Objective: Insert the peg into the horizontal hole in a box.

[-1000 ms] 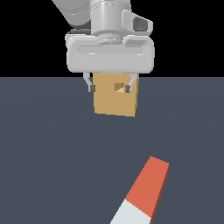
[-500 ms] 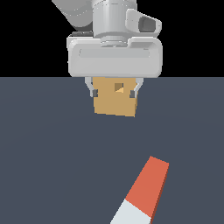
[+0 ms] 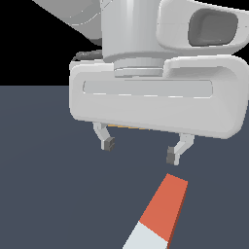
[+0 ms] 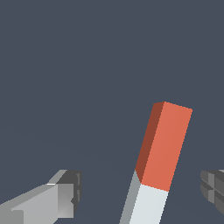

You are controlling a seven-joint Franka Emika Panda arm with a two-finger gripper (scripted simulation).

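Note:
The peg (image 3: 160, 214) lies flat on the dark floor, its red-orange half toward the gripper and its white-grey half toward the exterior view's bottom edge. In the wrist view the peg (image 4: 159, 162) lies between the two fingers. My gripper (image 3: 141, 150) is open and empty, hanging just above and behind the peg's red end. The big grey hand hides the tan box almost fully; only a thin orange sliver (image 3: 127, 127) shows under the hand. The hole is hidden.
The dark grey floor (image 3: 44, 194) spreads all around the peg. The arm's body (image 3: 155, 92) fills the upper part of the exterior view.
My gripper has come much closer to the exterior camera and toward the peg, now covering the box that showed between the fingers before. The peg has not moved.

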